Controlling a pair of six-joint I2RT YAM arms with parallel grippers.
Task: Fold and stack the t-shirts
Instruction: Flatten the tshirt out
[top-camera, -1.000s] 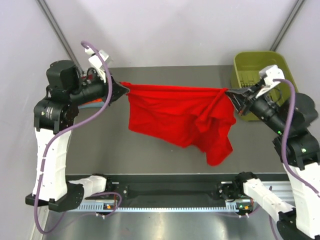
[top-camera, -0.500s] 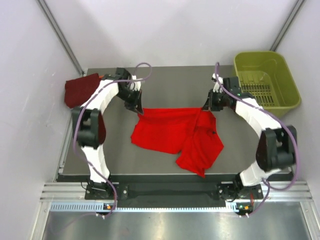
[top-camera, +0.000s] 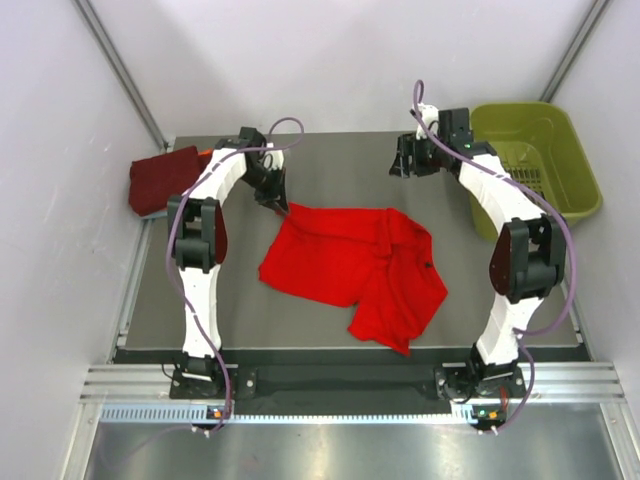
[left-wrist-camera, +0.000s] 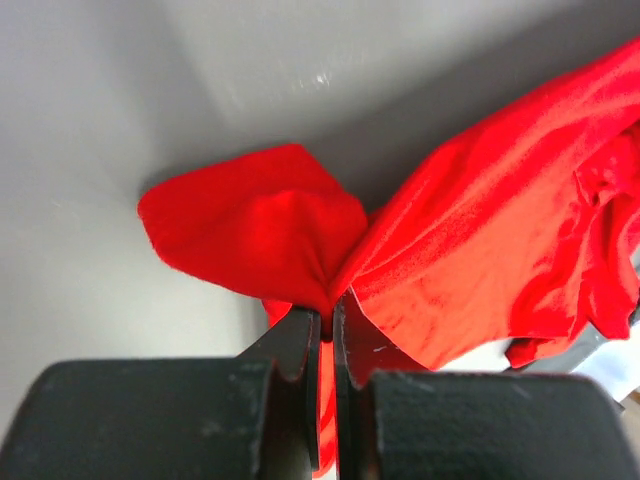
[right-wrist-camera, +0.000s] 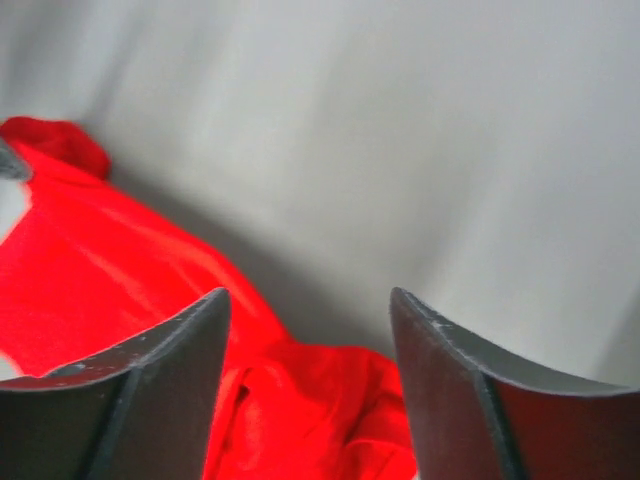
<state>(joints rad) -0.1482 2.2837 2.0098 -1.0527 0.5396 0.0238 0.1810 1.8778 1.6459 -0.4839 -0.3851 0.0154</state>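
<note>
Maroon t-shirt sits folded at the upper left of the overhead frame, the left gripper pinches the upper-left corner of the rumpled red t-shirt at centre, and the right gripper hovers spread above its right side.

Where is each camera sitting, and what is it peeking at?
Top external: high above and behind the arms, looking down on the table, red t-shirt, maroon shirt and basket; both arms show, left gripper and right gripper included.
Left wrist: on the left arm, looking along its gripper, shut on a corner of the red t-shirt.
Right wrist: on the right arm, looking past its open gripper at table and t-shirt.
Shared: all three see the red t-shirt.
</note>
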